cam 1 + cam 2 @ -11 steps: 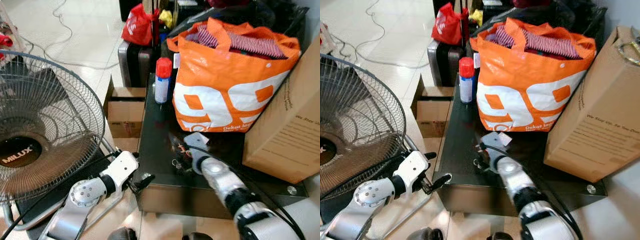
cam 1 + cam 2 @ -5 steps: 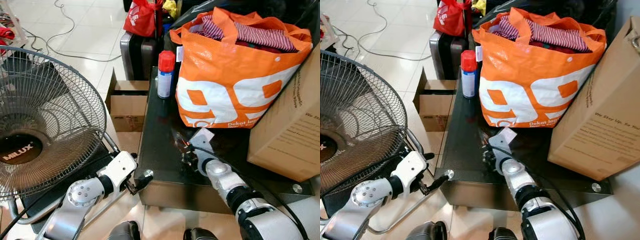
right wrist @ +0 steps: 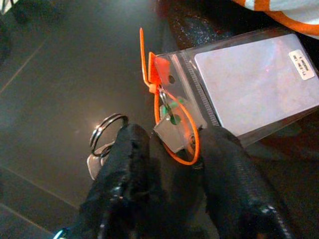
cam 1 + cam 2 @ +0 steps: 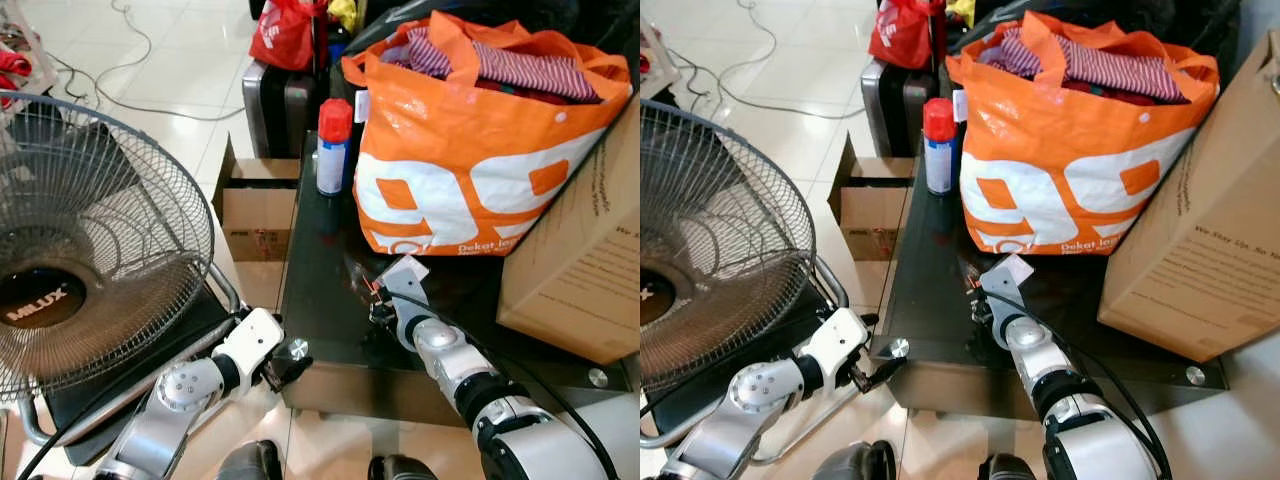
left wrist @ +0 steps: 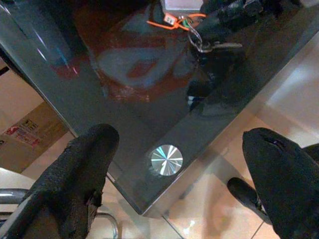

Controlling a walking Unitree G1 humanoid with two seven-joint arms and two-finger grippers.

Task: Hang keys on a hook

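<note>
The keys (image 3: 107,130) lie on a black glass table (image 4: 320,300), tied by an orange zip tie to a clear plastic card sleeve (image 3: 249,84). My right gripper (image 3: 172,149) is down on the table with its two black fingers still apart at the silver tag and orange loop of the key bundle. The key ring pokes out beside one finger (image 3: 124,164). My left gripper (image 5: 179,149) hangs open just off the table's front left corner, over a round silver stud (image 5: 166,160). From there the keys (image 5: 202,42) lie further along the glass.
An orange shopping bag (image 4: 470,150) full of clothes and a red-capped spray can (image 4: 331,150) stand at the back of the table. A big cardboard box (image 4: 580,260) is on the right. A standing fan (image 4: 80,260) and a small open carton (image 4: 258,215) are on the floor to the left.
The camera has shifted slightly. My left gripper has moved in closer to the table's front left corner. The right gripper stays at the keys.
</note>
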